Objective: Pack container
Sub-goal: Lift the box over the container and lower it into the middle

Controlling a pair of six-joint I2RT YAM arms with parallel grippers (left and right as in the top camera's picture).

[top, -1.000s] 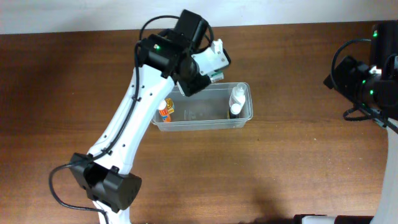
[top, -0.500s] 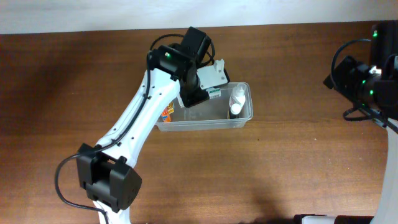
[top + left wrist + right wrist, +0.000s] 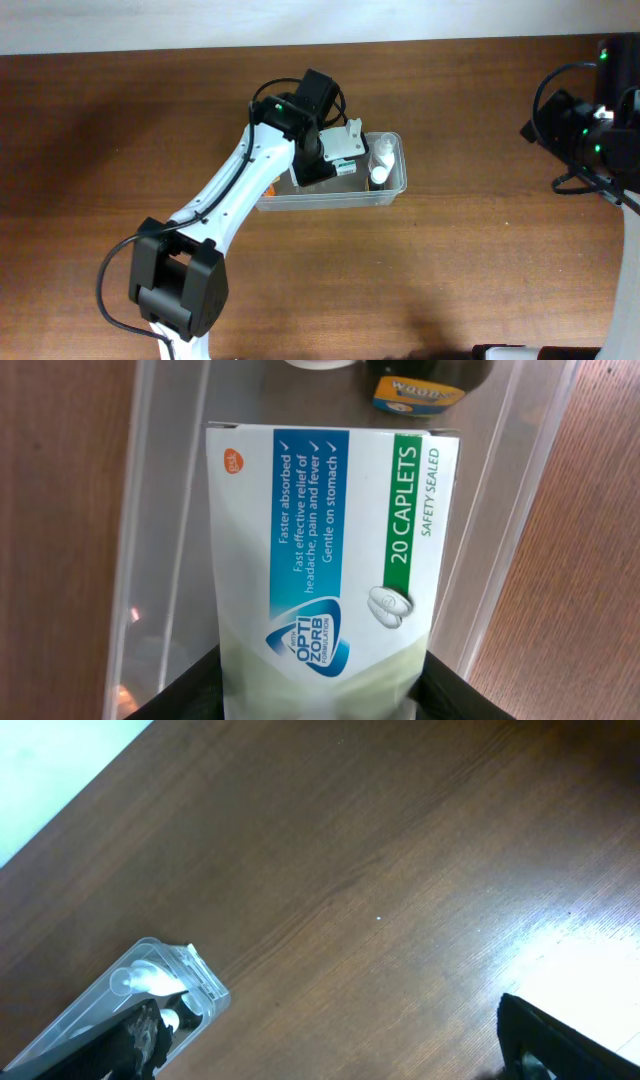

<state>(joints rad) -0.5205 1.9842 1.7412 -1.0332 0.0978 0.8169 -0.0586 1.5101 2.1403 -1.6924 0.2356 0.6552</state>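
The container (image 3: 330, 203), a clear rectangular tub, sits mid-table. My left gripper (image 3: 335, 158) reaches into it from the left and is shut on a white, blue and green caplet box (image 3: 346, 148). In the left wrist view the box (image 3: 330, 560) fills the frame lengthwise between the tub's walls (image 3: 165, 510), with my black fingers (image 3: 190, 695) pressed on both its sides. A white bottle (image 3: 381, 152) and a dark bottle (image 3: 378, 177) lie at the tub's right end. My right gripper (image 3: 340, 1055) stands open over bare wood, far to the right of the tub (image 3: 205, 985).
An orange-labelled item (image 3: 270, 185) lies at the tub's left end, partly under my left arm. The dark bottle's label (image 3: 425, 380) shows just beyond the box. The right arm (image 3: 590, 130) stays at the table's right edge. A pale wall runs along the back.
My left gripper has carried the caplet box down, from above the tub's back rim into the tub. The right arm has not moved.
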